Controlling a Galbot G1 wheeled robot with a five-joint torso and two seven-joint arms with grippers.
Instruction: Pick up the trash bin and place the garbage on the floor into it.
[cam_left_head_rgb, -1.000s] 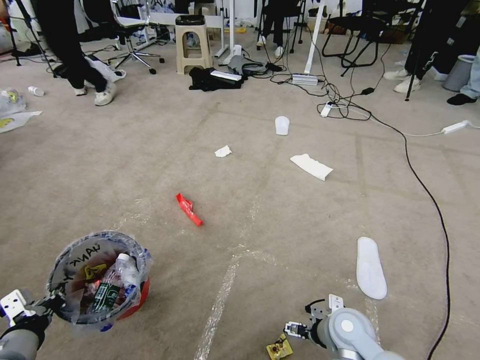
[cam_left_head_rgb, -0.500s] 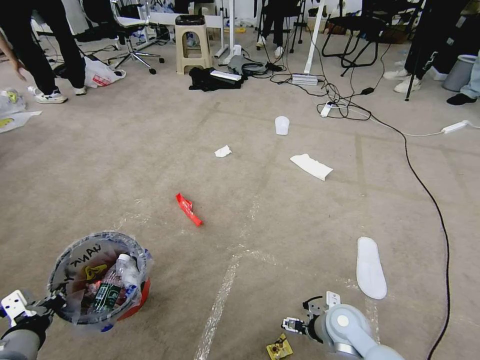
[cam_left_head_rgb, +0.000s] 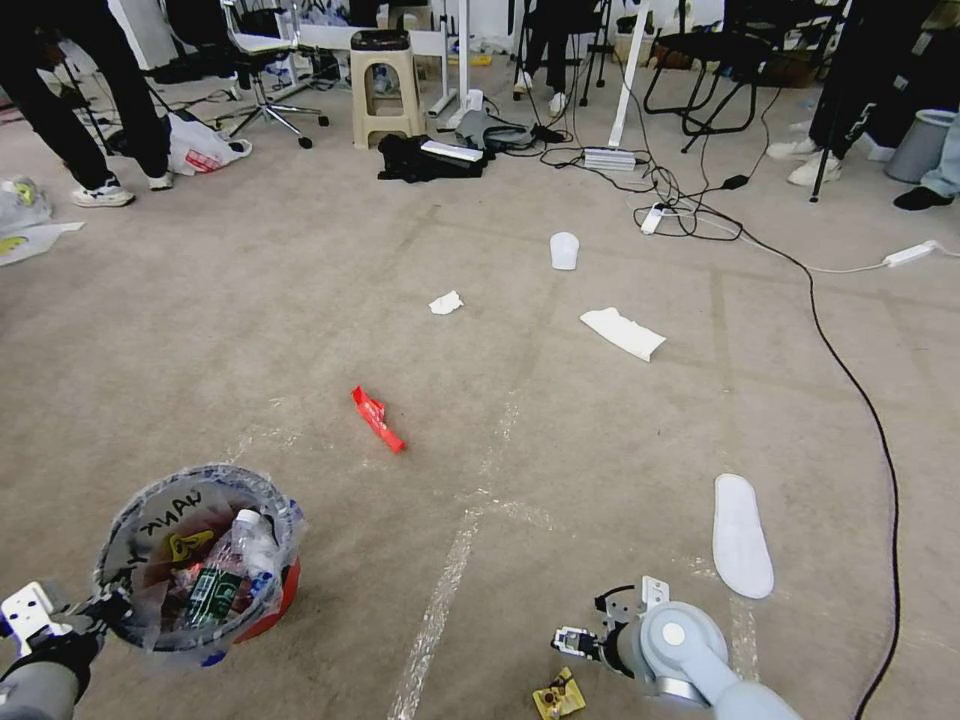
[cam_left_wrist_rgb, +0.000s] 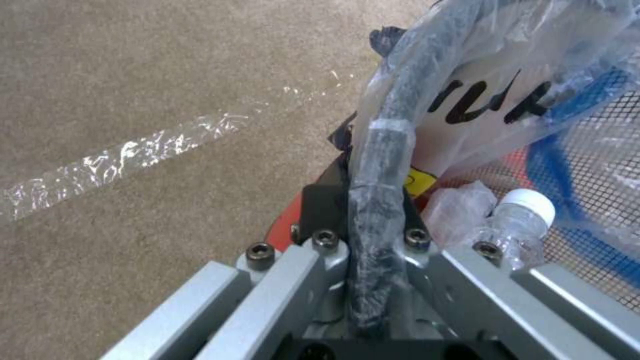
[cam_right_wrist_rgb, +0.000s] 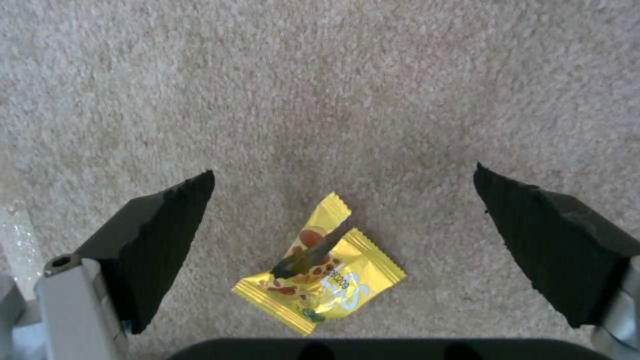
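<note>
The red trash bin (cam_left_head_rgb: 270, 612), lined with a clear bag bearing black writing, hangs low at the lower left with a green-labelled bottle (cam_left_head_rgb: 215, 585) and wrappers inside. My left gripper (cam_left_head_rgb: 103, 607) is shut on its rim; the left wrist view shows the bag-wrapped rim (cam_left_wrist_rgb: 380, 165) pinched between the jaws of the left gripper (cam_left_wrist_rgb: 373, 220). My right gripper (cam_left_head_rgb: 572, 641) hovers open just above a yellow wrapper (cam_left_head_rgb: 558, 696). In the right wrist view that wrapper (cam_right_wrist_rgb: 320, 272) lies on the floor (cam_right_wrist_rgb: 347, 90) between the spread black pads (cam_right_wrist_rgb: 167, 240) of the right gripper (cam_right_wrist_rgb: 343, 170).
More litter lies ahead on the carpet: a red wrapper (cam_left_head_rgb: 378, 418), a white tissue (cam_left_head_rgb: 446, 302), a white paper (cam_left_head_rgb: 622, 332) and a white cup (cam_left_head_rgb: 564, 250). A white slipper (cam_left_head_rgb: 742, 535) lies right of my right arm. A black cable (cam_left_head_rgb: 860, 400) runs down the right side.
My right gripper has shifted a little to the left and forward over the yellow wrapper. The bin and left gripper have barely moved.
</note>
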